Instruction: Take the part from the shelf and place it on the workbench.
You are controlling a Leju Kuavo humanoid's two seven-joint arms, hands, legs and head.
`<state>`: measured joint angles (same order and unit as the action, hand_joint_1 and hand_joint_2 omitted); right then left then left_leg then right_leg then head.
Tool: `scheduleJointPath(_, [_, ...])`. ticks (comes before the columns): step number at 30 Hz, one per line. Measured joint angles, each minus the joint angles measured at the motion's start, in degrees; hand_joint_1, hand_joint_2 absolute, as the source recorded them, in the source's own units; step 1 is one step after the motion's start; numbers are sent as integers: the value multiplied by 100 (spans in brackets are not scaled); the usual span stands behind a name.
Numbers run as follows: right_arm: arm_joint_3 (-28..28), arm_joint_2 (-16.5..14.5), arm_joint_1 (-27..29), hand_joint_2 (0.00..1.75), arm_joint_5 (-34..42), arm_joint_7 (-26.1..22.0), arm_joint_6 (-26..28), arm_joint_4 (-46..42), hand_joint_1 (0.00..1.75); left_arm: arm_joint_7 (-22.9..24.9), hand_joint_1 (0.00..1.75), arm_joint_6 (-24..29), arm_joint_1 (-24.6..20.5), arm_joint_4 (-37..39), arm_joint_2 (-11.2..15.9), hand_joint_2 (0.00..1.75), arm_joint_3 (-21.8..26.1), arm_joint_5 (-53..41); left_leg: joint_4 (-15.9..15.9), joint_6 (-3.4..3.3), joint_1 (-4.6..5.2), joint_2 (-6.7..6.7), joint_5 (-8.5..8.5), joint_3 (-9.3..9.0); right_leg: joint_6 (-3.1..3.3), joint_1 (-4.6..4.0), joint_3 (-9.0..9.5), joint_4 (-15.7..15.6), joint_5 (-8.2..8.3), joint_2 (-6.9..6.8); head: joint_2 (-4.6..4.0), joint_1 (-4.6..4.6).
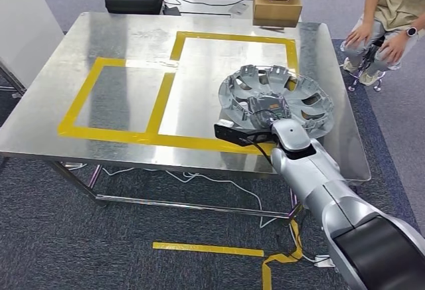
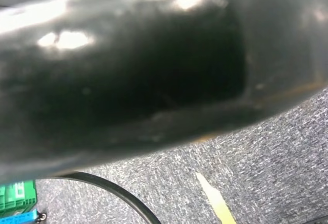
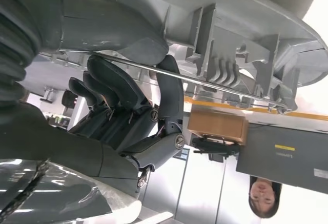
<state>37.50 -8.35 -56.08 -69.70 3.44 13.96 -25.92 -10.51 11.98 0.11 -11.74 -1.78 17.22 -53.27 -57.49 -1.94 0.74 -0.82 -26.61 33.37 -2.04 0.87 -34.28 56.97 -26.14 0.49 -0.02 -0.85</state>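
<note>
Head view: the right hand (image 1: pixel 269 114) holds the part (image 1: pixel 277 97), a silver wheel cover, at its near rim, above the workbench (image 1: pixel 125 38) near the right edge of the larger yellow-taped rectangle (image 1: pixel 233 91). Right wrist view: the thumb (image 3: pixel 116 26) lies against 1 face of the rim and the dark fingers (image 3: pixel 112 88) curl against the other, pinching the cover between them. A seated person (image 1: pixel 386 18) is beyond the table's far right corner.
</note>
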Motion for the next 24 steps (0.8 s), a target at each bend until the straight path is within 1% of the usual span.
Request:
scheduleJointPath(19, [-36, 34, 7, 175, -92, 54, 88, 185, 175, -107, 0, -20, -1, 0, -19, 0, 49, -93, 0, 1, 0, 0, 0, -1, 0, 0, -1, 0, 0, 1, 1, 0])
scheduleJointPath(22, [-46, 44, 7, 175, -99, 22, 91, 186, 175, -196, 0, 2, -1, 0, -21, 0, 51, -144, 0, 1, 0, 0, 0, -1, 0, 0, -1, 0, 0, 1, 1, 0])
scheduleJointPath(24, [-48, 59, 10, 175, -107, -18, 93, 186, 175, -344, 0, 76, 0, 0, -21, 0, 51, -193, 0, 1, 0, 0, 0, -1, 0, 0, -1, 0, 0, 1, 1, 0])
